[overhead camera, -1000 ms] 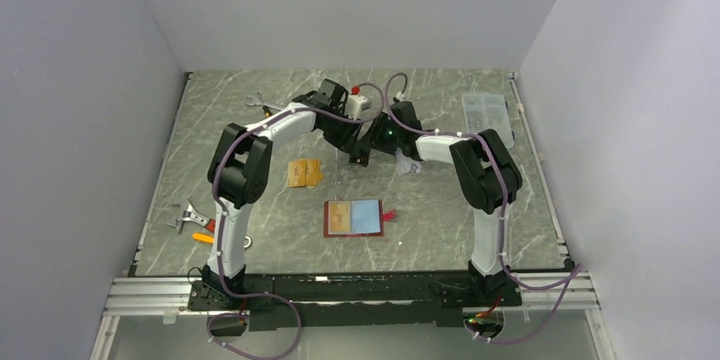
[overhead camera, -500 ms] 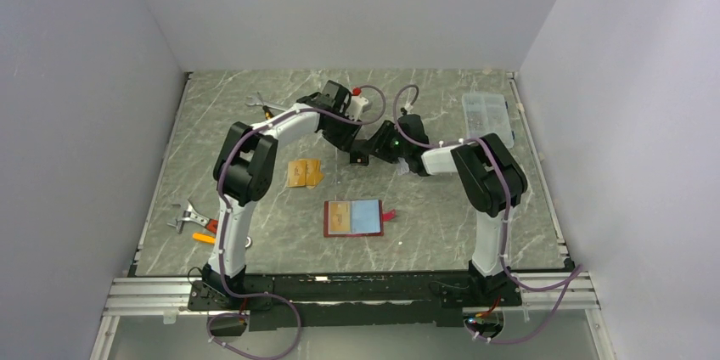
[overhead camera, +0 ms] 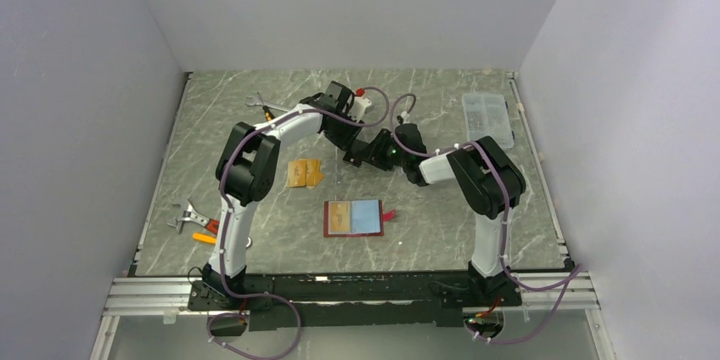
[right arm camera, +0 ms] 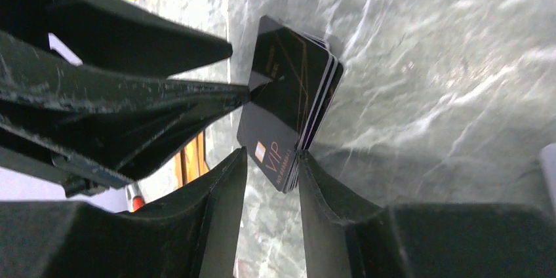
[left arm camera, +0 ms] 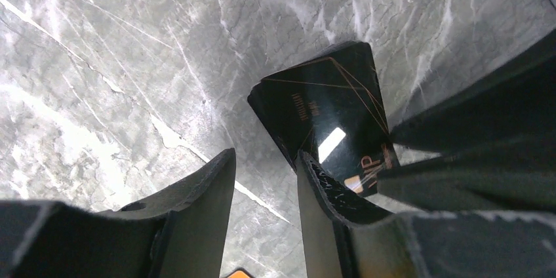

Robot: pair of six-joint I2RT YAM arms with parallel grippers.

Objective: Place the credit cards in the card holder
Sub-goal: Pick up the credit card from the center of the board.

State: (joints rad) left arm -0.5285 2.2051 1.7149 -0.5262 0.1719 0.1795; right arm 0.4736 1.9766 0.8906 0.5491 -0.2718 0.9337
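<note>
at centre rear, one black card stack [right arm camera: 282, 107] between right gripper [right arm camera: 272, 160] jaws, grip unclear, left gripper [left arm camera: 265, 160] jaws parted

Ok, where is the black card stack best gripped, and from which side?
Take the black card stack at its short VIP-printed end, I would say, one finger on each flat face, coming in endwise as the right gripper does. It stands tilted up from the table, so both faces are reachable.

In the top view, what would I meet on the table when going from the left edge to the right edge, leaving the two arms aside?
hand tools → silver wrench → orange cards → card holder → clear compartment box
</note>
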